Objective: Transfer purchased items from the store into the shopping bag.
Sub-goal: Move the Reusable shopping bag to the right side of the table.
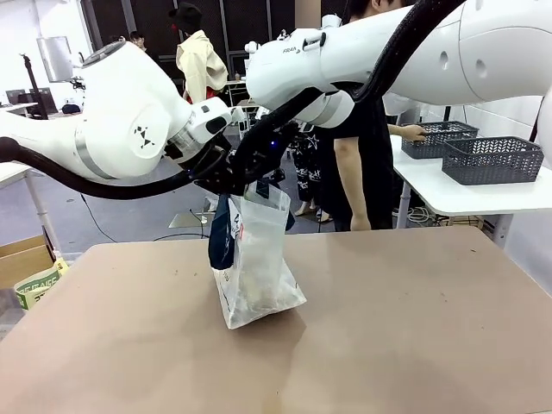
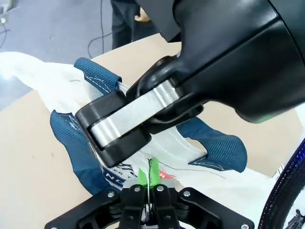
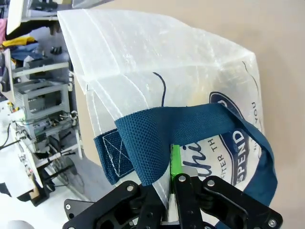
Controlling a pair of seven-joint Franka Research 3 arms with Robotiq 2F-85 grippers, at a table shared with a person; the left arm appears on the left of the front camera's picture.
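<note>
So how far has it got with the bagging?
Some looks done: pale shapes show through the lower part of the shopping bag, which stands on the table. In hand: the left gripper and right gripper are both pinched shut on the bag's top, holding it up. Left: unclear; a person's hand is at a grey mesh basket, so more items may come.
</note>
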